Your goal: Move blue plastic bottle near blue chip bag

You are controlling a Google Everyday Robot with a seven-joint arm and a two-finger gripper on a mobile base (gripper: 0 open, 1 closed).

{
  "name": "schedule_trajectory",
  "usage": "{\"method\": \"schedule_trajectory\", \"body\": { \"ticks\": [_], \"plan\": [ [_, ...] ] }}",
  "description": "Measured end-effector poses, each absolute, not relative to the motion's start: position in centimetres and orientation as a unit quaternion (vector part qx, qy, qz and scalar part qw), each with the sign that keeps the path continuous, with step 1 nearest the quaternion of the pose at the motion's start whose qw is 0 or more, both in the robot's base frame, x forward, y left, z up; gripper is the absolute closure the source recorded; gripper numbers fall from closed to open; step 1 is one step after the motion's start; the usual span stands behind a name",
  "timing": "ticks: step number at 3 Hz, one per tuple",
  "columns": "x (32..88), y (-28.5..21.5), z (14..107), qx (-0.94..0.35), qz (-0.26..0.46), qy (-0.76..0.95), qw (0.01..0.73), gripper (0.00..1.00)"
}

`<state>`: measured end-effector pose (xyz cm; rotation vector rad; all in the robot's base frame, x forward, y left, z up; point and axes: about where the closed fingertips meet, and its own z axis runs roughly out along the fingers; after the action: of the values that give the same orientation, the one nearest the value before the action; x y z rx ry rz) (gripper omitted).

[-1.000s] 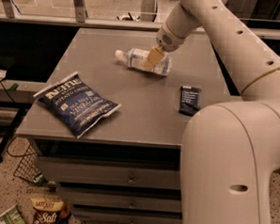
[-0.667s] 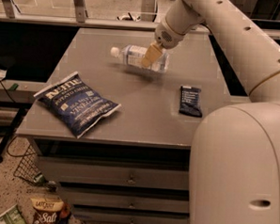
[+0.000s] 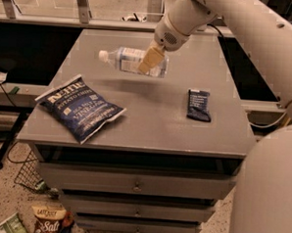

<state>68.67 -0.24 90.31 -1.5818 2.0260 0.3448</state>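
The blue plastic bottle [image 3: 131,60] is clear with a pale label and a white cap pointing left. It hangs on its side above the grey table [image 3: 150,133]. My gripper [image 3: 150,61] is shut on the bottle's middle, one tan finger [image 3: 150,59] across its front. The blue chip bag [image 3: 80,107], dark navy with white lettering, lies flat at the table's front left, below and left of the bottle.
A small dark blue snack bar wrapper [image 3: 198,104] lies on the table's right side. My arm crosses the upper right. Drawers sit under the tabletop. A brown-and-white chip bag [image 3: 49,221] and a wire basket [image 3: 30,173] are on the floor at lower left.
The gripper has carried the bottle leftward and toward the table's front, closer to the chip bag. The chip bag and snack bar have not moved.
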Motion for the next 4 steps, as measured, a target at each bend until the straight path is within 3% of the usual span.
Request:
{"method": "schedule_trajectory", "body": {
  "ticks": [4],
  "plan": [
    [61.0, 5.5, 88.2, -0.652, 0.209, 0.69, 0.235, 1.0]
  ]
}}
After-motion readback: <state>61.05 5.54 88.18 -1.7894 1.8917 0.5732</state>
